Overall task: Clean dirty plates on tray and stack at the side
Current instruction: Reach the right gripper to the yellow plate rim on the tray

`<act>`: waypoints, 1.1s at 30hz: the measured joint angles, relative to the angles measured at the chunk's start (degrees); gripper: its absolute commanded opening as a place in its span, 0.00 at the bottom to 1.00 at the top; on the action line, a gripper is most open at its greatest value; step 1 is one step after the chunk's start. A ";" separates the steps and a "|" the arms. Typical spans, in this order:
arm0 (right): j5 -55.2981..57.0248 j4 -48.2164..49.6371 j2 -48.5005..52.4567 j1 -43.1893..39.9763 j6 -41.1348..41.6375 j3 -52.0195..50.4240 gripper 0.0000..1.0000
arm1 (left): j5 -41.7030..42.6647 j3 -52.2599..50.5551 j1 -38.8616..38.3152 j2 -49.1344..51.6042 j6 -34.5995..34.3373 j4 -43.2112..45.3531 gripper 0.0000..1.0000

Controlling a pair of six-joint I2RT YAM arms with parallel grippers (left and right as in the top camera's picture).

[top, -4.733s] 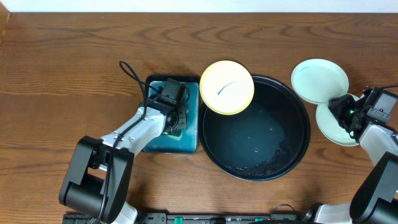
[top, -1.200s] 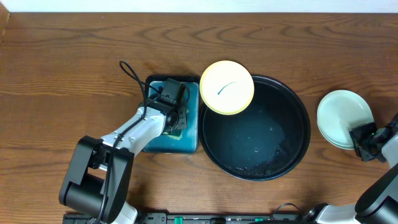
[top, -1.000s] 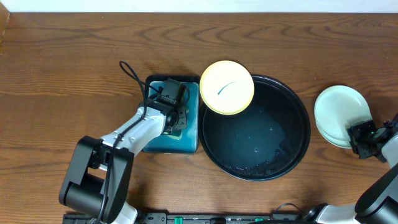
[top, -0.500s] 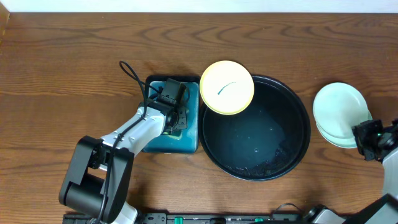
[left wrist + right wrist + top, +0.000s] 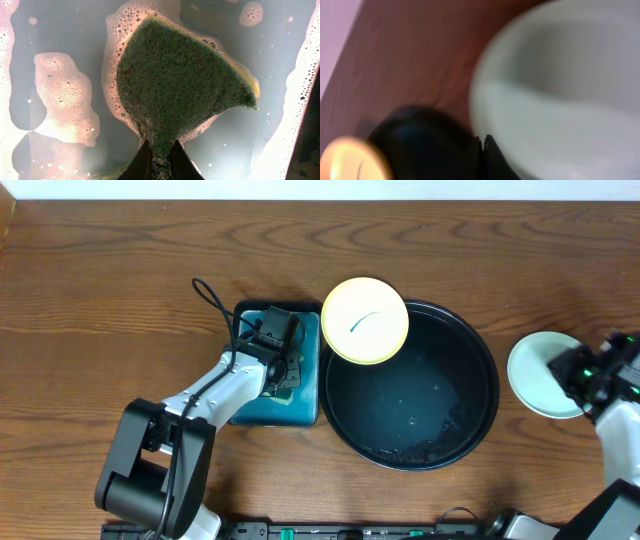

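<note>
At the centre of the wooden table (image 5: pixel 120 270) lies the black tray (image 5: pixel 420 415), wet inside. At about 11 o'clock on its rim rests the yellow plate (image 5: pixel 365 320), partly over the edge, with a thin blue-green smear on it. At 9 o'clock from the tray, just beside it, stands the teal sponge tray (image 5: pixel 248 412) with foamy water. The left gripper (image 5: pixel 160 152) is down in it, its fingers clenched on a corner of the green sponge (image 5: pixel 180 85). At 3 o'clock, apart from the tray, a mint plate (image 5: pixel 538 365) lies on the table. The right gripper (image 5: pixel 580 373) is over its 3 o'clock edge. The wrist view is blurred, but the gripper does not grip the rim.
</note>
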 measured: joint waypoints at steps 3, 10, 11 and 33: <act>-2.62 1.51 0.04 5.53 -4.15 0.04 0.13 | 0.00 0.00 0.00 0.00 0.00 0.00 0.08; -2.03 -6.95 0.76 20.79 -12.90 4.46 0.24 | 0.00 0.00 0.00 0.00 0.00 0.00 0.07; -1.25 -9.25 1.40 22.62 -13.92 6.56 0.26 | -0.02 0.00 0.00 0.00 0.00 0.00 0.07; 6.08 -5.95 23.28 38.97 -17.25 22.05 0.29 | -0.02 0.00 0.00 0.00 0.00 -0.02 0.07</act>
